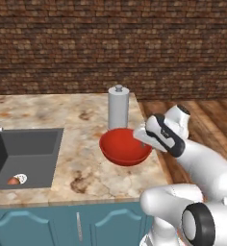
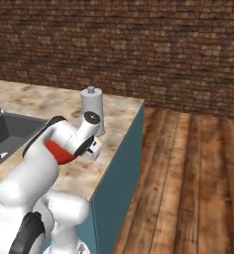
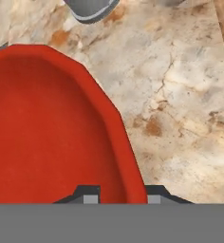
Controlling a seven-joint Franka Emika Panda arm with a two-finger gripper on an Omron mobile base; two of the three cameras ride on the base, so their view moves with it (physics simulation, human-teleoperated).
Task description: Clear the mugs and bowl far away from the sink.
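so i'm at the bowl [image 3: 52,128] now, and my fingers [image 3: 119,194] are set astride its rim: one tip sits inside on the red wall, the other outside over the tabletop [image 3: 180,118], with the rim running up right between them. they stand narrow, close on either side of the rim, but i can't tell whether they're actually pinching it or just bracketing it, so i won't call it a grip.

my take on doing this bit well: get the rim seated deep between the tips before lifting, since it's a thin, glossy edge and the bowl is wide, so it'll probably want to swing or slip if i only catch the lip. i'd lift slow and keep it level.

from the left base view the bowl sits near the tabletop's right end, looking tilted slightly away from the sink side, though i can't tell if it's clear of the surface. just behind it stands a tall grey cylinder [image 1: 118,106] with a knob top, close enough that i'd steer away from it. the sink [image 1: 24,156] is well off to the left, with some small thing [image 1: 17,179] lying in it that i can't make out.
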